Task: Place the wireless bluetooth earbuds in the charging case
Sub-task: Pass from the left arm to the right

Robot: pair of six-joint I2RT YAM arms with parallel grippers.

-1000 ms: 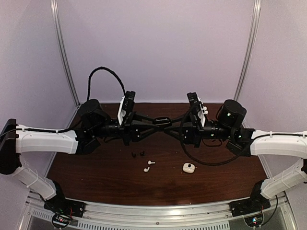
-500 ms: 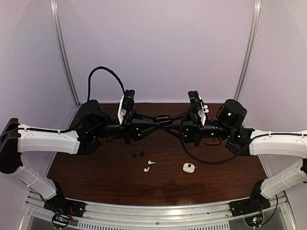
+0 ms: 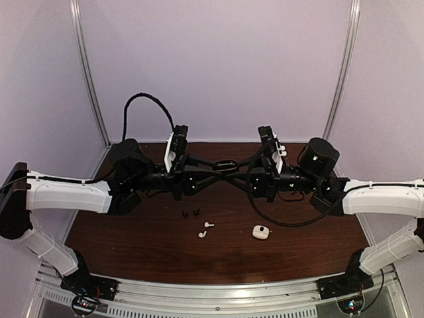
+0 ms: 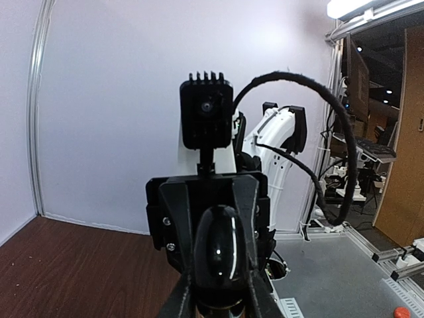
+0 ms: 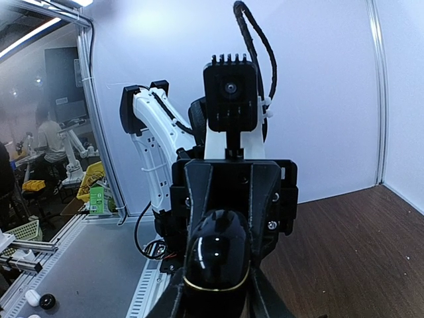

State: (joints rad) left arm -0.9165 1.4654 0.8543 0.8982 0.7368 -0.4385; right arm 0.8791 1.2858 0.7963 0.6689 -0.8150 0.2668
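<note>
2 arms reach toward each other above the far half of the table (image 3: 126,242). The left gripper (image 3: 218,167) and right gripper (image 3: 233,169) meet tip to tip in the air, both closed almost fully on 1 glossy black oval case (image 3: 225,163) held between them. Each wrist view shows that case pinched between its own fingers, with the other arm's camera facing it from just behind. Down on the wood, well apart from the grippers, 2 black earbuds (image 3: 184,213) lie side by side. 2 white earbuds (image 3: 209,224) lie just nearer the bases. 1 white case (image 3: 260,232) sits to their right; whether its lid is up I cannot tell.
</note>
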